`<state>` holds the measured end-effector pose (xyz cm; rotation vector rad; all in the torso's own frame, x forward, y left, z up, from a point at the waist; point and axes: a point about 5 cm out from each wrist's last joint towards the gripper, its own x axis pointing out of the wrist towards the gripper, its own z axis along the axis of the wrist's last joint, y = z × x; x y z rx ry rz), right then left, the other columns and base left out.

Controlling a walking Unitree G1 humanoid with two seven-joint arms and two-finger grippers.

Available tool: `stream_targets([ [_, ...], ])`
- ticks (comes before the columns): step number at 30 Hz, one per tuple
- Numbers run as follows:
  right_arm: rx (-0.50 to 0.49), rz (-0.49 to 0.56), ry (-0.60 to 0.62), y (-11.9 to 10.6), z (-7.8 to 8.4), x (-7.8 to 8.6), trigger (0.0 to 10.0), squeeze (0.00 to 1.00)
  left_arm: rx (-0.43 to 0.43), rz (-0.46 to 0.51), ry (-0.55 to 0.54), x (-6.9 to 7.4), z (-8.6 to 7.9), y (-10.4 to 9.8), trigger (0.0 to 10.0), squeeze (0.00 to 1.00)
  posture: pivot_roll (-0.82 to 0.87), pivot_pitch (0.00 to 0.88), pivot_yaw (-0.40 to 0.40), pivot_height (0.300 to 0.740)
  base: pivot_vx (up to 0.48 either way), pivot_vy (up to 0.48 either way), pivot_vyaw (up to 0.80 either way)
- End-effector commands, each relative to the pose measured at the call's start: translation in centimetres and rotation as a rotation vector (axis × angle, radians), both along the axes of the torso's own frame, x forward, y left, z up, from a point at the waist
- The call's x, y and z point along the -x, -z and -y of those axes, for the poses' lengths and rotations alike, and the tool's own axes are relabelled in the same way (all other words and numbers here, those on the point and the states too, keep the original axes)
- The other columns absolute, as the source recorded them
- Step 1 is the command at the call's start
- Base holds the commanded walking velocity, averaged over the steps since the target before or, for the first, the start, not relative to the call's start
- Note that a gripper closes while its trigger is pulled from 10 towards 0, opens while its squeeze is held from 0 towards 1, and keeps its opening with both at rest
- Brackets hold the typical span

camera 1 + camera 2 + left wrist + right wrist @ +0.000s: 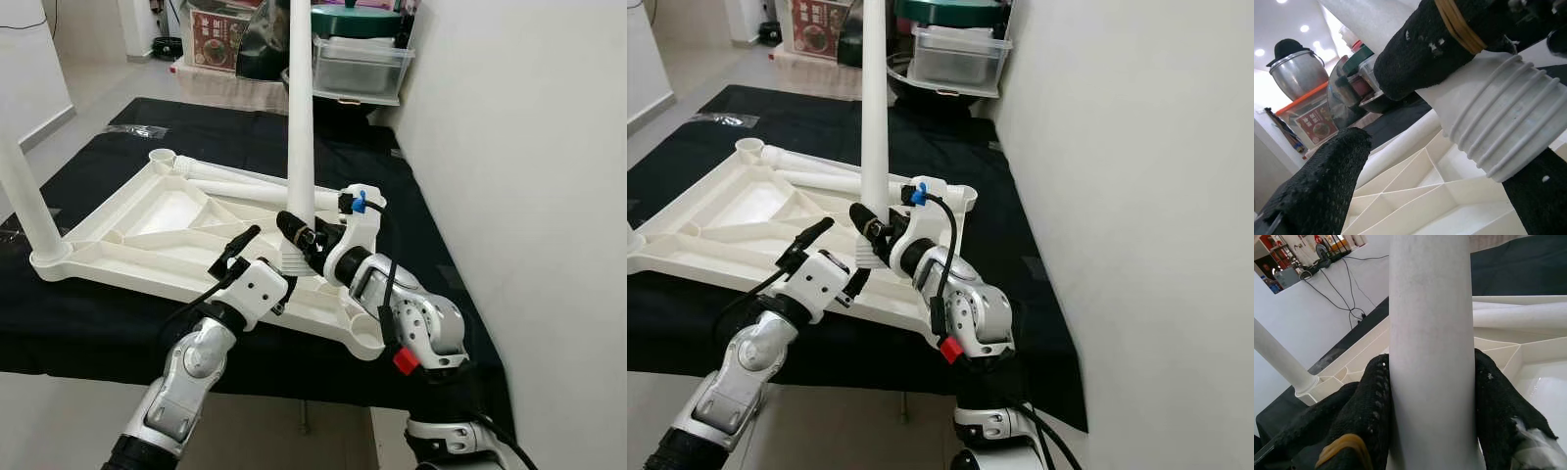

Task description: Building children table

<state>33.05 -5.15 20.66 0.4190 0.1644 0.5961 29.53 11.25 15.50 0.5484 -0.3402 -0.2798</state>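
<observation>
Tabletop [162,211] is lying upside down on the black cloth [88,323] I'm looking down at, ribbed underside facing up, white plastic all over. One leg [29,211] is already standing in its corner socket on my far left. Two more loose legs [250,186] are lying flat across the underside toward the back edge, next to an open corner socket [162,157].

I'm gripping another white leg [301,117] with the right gripper [294,227], and it's standing pretty much upright near the front right part of the tabletop. From the right wrist cam the two black fingers [1498,406] are pinching the tube from both sides, snug against it. The threaded end [1508,132] is showing just below that grip in the left wrist cam, hanging just above the ribs of the underside, though I can't tell if it's actually touching.

Left gripper [235,257] is sitting just beside the leg's base, low and to the left of it, fingers spread apart and not holding anything, one fingertip [1317,186] well clear of the tube.

Clear storage bin [361,64] is sitting back by the wall [529,147].
</observation>
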Motion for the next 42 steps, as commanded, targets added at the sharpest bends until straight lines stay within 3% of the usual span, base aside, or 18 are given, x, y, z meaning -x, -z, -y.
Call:
stream_targets([
  [1, -0.071, -0.057, -0.029, 1.1, -1.5, 0.8, 0.0, 0.00, -0.002, 0.050, -0.066, -0.5, -1.3, -0.8, 10.0, 0.00, 0.05, 0.000, -0.120, 0.740, 0.000, 0.000, 0.00],
  [4, -0.066, -0.052, -0.012, 1.0, -1.1, 0.4, 0.0, 0.00, -0.025, 0.045, -0.103, -0.6, -2.4, -0.6, 10.0, 0.00, 0.05, 0.000, -0.119, 0.740, 0.000, 0.000, 0.00],
  [12, -0.068, -0.050, 0.002, 0.9, -0.8, 0.2, 0.0, 0.00, -0.053, 0.029, -0.120, -0.3, -3.4, 0.0, 10.0, 0.00, 0.06, 0.000, -0.120, 0.740, 0.000, 0.000, 0.00],
  [18, -0.069, -0.046, 0.016, 0.9, -0.6, 0.1, 0.0, 0.00, -0.114, 0.010, -0.150, 0.4, -5.4, 0.9, 10.0, 0.00, 0.06, 0.000, -0.122, 0.740, 0.000, 0.000, 0.00],
  [31, -0.072, -0.038, 0.024, 0.7, -0.4, -0.1, 0.0, 0.00, -0.161, 0.022, -0.203, 0.5, -7.6, 0.7, 10.0, 0.00, 0.06, 0.000, -0.124, 0.740, 0.000, 0.000, 0.00],
  [39, -0.072, -0.035, 0.030, 0.6, -0.3, -0.2, 0.0, 0.00, -0.138, -0.016, -0.163, 0.5, -6.8, 1.0, 10.0, 0.00, 0.06, 0.000, -0.122, 0.740, 0.000, 0.000, 0.00],
  [42, -0.066, -0.029, 0.035, 0.5, -0.2, -0.3, 0.0, 0.00, -0.055, -0.175, -0.019, 1.4, -4.5, 2.3, 10.0, 0.00, 0.06, 0.000, -0.122, 0.740, 0.000, 0.000, 0.00],
])
